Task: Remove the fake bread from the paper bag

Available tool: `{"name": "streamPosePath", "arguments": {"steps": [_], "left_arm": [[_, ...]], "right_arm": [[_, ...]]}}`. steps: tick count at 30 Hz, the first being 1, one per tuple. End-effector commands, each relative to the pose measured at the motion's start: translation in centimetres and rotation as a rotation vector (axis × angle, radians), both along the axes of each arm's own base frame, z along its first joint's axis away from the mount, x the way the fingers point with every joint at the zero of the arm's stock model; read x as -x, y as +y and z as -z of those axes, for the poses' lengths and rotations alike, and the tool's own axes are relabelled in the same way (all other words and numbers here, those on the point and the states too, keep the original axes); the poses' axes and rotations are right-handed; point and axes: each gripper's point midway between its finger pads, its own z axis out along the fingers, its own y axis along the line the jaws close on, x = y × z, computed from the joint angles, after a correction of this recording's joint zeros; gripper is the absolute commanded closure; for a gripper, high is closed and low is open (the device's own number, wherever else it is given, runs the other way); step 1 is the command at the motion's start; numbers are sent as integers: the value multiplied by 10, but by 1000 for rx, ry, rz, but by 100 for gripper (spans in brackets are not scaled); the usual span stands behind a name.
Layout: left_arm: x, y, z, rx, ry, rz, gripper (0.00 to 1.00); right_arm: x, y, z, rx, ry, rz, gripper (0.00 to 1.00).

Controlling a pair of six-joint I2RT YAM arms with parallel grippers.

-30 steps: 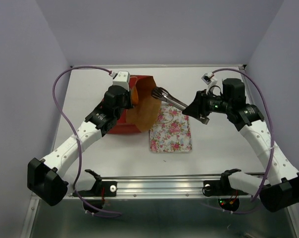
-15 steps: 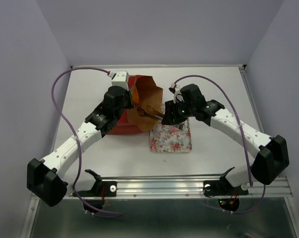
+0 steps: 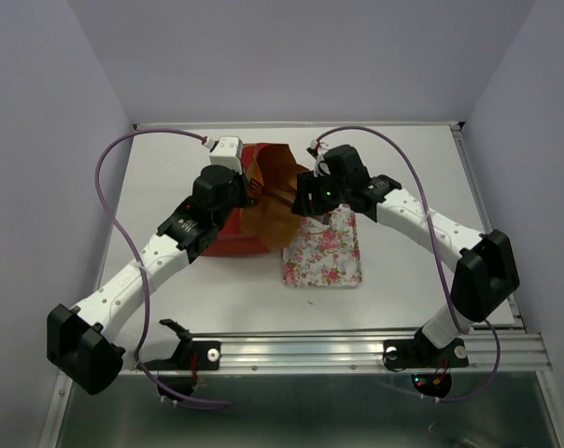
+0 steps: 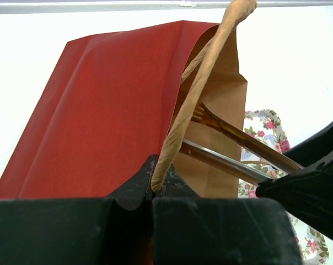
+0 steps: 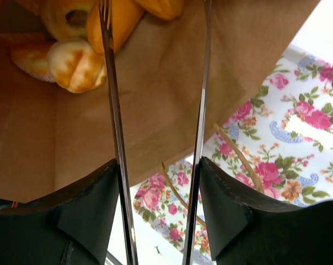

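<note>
The paper bag (image 3: 228,238), red outside and brown inside, lies on its side with its mouth facing right. My left gripper (image 3: 247,184) is shut on its cord handle (image 4: 199,83) and holds the mouth open; the red wall (image 4: 111,105) fills the left wrist view. My right gripper (image 3: 305,201) holds metal tongs (image 5: 114,110), whose open tips reach into the bag's mouth. The fake bread (image 5: 78,63), several glossy golden pastries with a ring-shaped one among them, lies deep inside the bag just beyond the tong tips. The tongs also show in the left wrist view (image 4: 227,160).
A floral rectangular tray (image 3: 324,257) lies on the white table just right of the bag's mouth, under my right wrist; it also shows in the right wrist view (image 5: 277,143). The bag's second cord handle (image 5: 238,157) rests on the tray. A metal rail (image 3: 357,347) runs along the near edge.
My right arm has swung left from the table's right side and pushed the tongs into the bag's mouth. My left gripper has kept its hold on the handle.
</note>
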Motion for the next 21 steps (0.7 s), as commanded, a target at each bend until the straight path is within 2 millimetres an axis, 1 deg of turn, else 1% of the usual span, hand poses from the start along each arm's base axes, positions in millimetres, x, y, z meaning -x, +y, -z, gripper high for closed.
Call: {"name": "streamPosePath", "arguments": {"steps": [1, 3, 5, 7, 8, 9, 10, 13, 14, 18, 20, 21], "left_arm": [[1, 0, -24, 32, -78, 5, 100], [1, -1, -24, 30, -77, 7, 100], [0, -1, -23, 26, -75, 8, 100], [0, -1, -23, 26, -74, 4, 100], [0, -1, -22, 28, -73, 6, 100], [0, -1, -23, 30, -76, 6, 100], [0, -1, -23, 29, -74, 7, 100], [1, -2, -23, 31, -75, 11, 100], [1, -2, -24, 33, -77, 13, 100], [2, -4, -25, 33, -78, 26, 100], [2, -4, -23, 31, -74, 27, 100], [2, -4, -24, 31, -75, 27, 100]], "right_arm": [[-18, 21, -43, -76, -140, -26, 34], [-21, 24, -38, -72, -131, -32, 34], [-22, 31, -41, -90, -128, -60, 34], [-21, 38, -36, -104, -107, -88, 34], [-23, 41, -39, -117, -110, -84, 34], [-24, 42, -38, -117, -108, -87, 34], [-27, 44, -33, -112, -100, -85, 34], [-31, 48, -31, -112, -99, -86, 34], [-31, 52, -27, -104, -94, -91, 34], [-42, 52, -20, -67, -111, -46, 34], [-47, 52, -20, -59, -121, -32, 36], [-48, 52, -18, -54, -119, -25, 39]]}}
